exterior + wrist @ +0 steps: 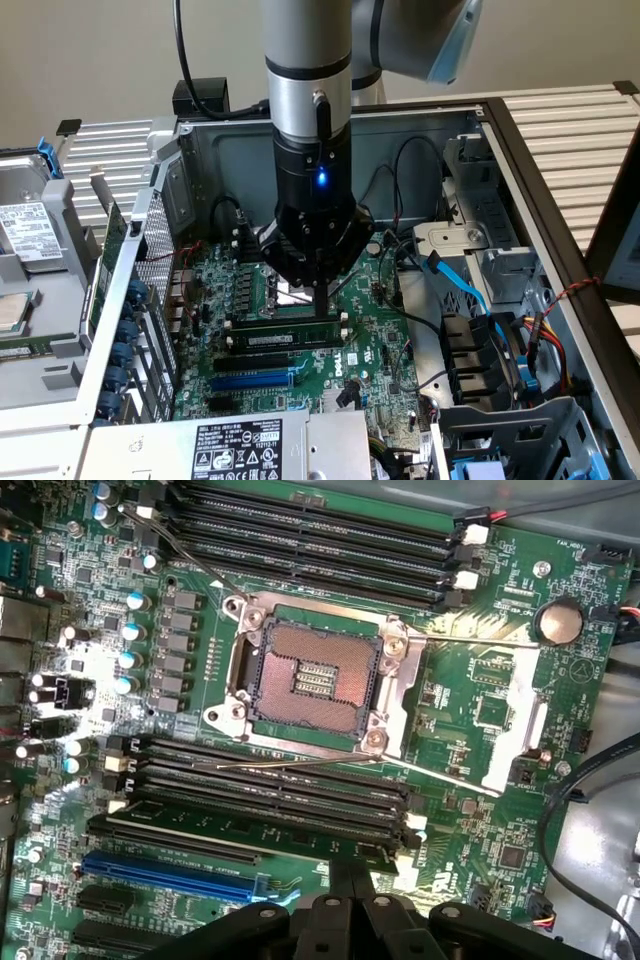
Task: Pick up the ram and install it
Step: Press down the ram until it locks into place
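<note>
Claw (318, 296) fingers are down on the top edge of the ram (283, 340), but I cannot tell if they pinch it or only push. That green stick already stands in a memory slot on the motherboard (375, 345), just above the blue slot (255, 378), below the empty chip socket (312, 672). It looks nearly in; the clips may not be locked yet.

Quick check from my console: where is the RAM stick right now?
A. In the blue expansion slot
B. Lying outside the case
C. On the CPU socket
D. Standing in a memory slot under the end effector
D: the ram stands edge-up in a black memory slot, with the end effector directly above its end nearer the exterior view's right.
</note>
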You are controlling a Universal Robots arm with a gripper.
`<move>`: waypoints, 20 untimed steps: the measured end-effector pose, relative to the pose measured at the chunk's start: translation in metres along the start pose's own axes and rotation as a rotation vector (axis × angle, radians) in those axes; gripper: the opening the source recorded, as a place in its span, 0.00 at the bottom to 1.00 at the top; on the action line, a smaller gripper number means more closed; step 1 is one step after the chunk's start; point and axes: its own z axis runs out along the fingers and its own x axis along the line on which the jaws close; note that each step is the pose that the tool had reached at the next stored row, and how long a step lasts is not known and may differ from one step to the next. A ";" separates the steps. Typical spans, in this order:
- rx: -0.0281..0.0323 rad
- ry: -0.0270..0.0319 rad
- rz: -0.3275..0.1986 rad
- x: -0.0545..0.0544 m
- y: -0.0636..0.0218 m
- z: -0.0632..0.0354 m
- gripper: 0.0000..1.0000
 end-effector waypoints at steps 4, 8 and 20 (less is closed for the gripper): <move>-0.0010 0.0009 0.001 -0.001 -0.0016 0.0002 0.10; -0.0107 -0.0002 0.008 -0.001 -0.0043 0.0026 0.10; -0.0291 -0.0006 0.054 -0.001 -0.0044 0.0109 0.10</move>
